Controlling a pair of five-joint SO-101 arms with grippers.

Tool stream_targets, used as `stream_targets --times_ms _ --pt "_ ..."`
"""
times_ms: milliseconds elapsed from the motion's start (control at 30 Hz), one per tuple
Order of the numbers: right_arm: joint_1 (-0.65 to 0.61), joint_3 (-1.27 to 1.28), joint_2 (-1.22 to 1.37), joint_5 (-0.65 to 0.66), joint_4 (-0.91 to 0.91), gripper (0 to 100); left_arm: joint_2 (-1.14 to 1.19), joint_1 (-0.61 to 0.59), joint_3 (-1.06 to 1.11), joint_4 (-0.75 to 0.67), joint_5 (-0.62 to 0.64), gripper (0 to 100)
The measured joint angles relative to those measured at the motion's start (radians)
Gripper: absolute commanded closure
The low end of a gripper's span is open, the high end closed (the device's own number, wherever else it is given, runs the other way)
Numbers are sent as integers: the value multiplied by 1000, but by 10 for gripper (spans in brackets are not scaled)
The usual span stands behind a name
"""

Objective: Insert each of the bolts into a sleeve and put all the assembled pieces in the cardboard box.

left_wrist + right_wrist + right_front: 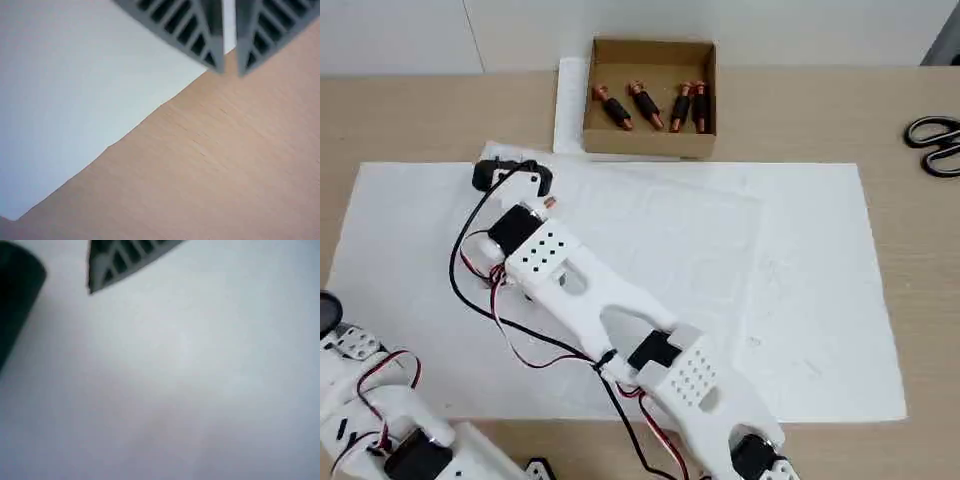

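The cardboard box (650, 98) stands at the table's far side with several assembled black-and-copper pieces (646, 104) lying in it. My right gripper (512, 176) is at the far left of the white sheet (720, 290), open, close to the sheet. A black rounded thing (15, 295) that looks like a sleeve lies beside one grey finger (125, 257). A small copper tip (549, 203) shows by that gripper's wrist. My left gripper (230, 72) is shut and empty above the sheet's edge (150, 112) and the bare wood. Its arm (380, 430) is folded at the near left corner.
Scissors (935, 143) lie at the far right edge of the wooden table (410, 110). A white card (569, 105) lies under the box's left side. The right arm's links (620, 300) and its cables cross the sheet diagonally.
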Motion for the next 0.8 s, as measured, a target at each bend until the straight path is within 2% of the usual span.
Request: stream_targets --times_ms 267,333,433,633,800 --pt "0 0 64 -2 -48 771 0 0 0 0 0 994" --pt "0 0 68 -2 -58 838 0 0 0 0 0 994" --pt "3 0 68 -2 -63 997 0 0 0 0 0 994" --pt "51 0 68 0 -57 995 0 0 0 0 0 994" --pt "141 0 51 0 51 995 0 0 0 0 0 994"
